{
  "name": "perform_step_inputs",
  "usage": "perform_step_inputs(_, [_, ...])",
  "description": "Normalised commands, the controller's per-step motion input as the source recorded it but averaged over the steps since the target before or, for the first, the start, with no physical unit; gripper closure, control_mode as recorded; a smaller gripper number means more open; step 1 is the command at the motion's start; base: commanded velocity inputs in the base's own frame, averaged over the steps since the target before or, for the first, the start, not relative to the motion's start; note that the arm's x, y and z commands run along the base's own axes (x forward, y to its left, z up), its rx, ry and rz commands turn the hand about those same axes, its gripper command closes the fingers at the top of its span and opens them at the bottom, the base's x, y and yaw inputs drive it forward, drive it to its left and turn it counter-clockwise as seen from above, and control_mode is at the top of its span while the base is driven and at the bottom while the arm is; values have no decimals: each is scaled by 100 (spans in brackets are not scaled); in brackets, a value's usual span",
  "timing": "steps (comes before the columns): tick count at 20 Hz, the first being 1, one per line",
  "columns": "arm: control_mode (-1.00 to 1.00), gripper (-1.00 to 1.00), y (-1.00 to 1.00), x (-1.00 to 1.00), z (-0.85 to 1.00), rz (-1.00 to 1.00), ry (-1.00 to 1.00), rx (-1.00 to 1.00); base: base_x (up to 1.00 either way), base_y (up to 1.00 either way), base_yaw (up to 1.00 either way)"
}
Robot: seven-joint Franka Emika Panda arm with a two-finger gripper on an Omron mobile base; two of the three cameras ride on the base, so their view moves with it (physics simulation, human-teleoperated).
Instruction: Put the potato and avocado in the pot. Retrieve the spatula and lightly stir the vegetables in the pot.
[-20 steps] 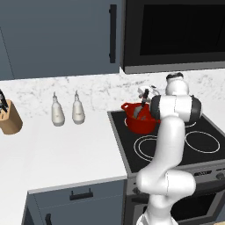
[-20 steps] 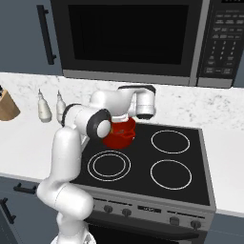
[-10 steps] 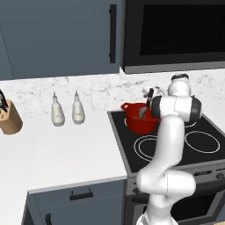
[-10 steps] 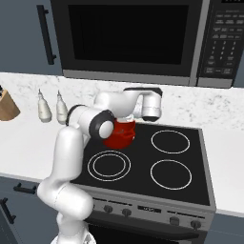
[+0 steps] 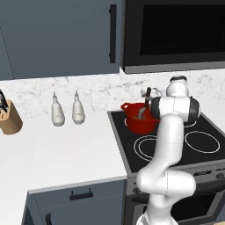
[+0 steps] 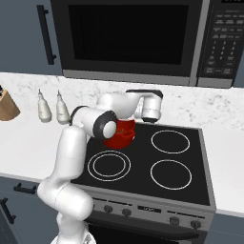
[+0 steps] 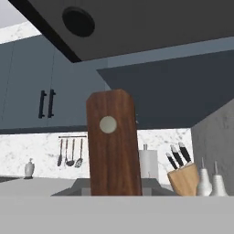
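Stirring appears under way: the spatula (image 5: pixel 144 107) is pinched in the pincer (image 5: pixel 147 97), blade dipped into the pot (image 5: pixel 139 119) on the stove's 10 o'clock burner, vegetables hidden inside.

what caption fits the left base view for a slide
Gripper shut on the spatula, blade dipped into the red pot on the stove's back left burner.

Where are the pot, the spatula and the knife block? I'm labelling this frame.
pot (image 5: pixel 139 125): left base view, red front wall.
spatula (image 7: pixel 113 151): hand view, brown handle, middle.
knife block (image 5: pixel 9 119): left base view, wooden side face.
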Motion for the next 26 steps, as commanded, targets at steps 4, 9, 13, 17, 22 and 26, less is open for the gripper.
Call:
perform_step_inputs(4, [-100,100,-9,34,0,0,0,0,0,0,0])
perform_step_inputs(9, [-100,100,-9,11,0,0,0,0,0,0,0])
perform_step_inputs(13, [-100,100,-1,-12,-3,2,1,0,0,0,0])
perform_step_inputs(17, [-100,100,-16,0,2,0,4,0,0,0,0])
perform_step_inputs(22, [-100,100,-28,0,8,0,5,0,0,0,0])
perform_step_inputs(26, [-100,100,-9,-1,2,0,5,0,0,0,0])
